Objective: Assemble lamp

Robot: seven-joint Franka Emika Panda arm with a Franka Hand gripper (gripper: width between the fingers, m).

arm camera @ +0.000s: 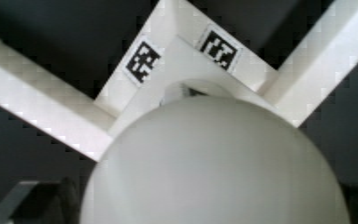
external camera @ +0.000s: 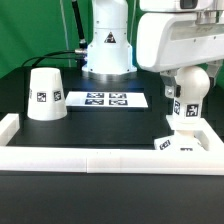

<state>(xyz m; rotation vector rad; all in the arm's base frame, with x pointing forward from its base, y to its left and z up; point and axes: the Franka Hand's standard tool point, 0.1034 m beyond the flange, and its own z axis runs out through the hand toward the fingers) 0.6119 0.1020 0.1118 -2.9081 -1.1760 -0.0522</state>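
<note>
The lamp's square white base [external camera: 192, 140] lies in the corner of the white rail frame at the exterior view's right, with tags on its near side. The bulb [external camera: 188, 108] stands upright on it, tags on its stem. My gripper [external camera: 186, 88] hangs straight over the bulb, open, its fingers down either side of the round head and apart from it. In the wrist view the bulb's head [arm camera: 202, 160] fills the middle and the fingertips show on either side of it, at the lower corners; beyond it lies the base [arm camera: 176, 60]. The cone-shaped shade [external camera: 45, 94] stands alone at the exterior view's left.
A white rail frame [external camera: 100, 160] runs along the front and up both sides. The marker board [external camera: 105, 99] lies flat mid-table, in front of the white robot pedestal [external camera: 107, 45]. The table top is black.
</note>
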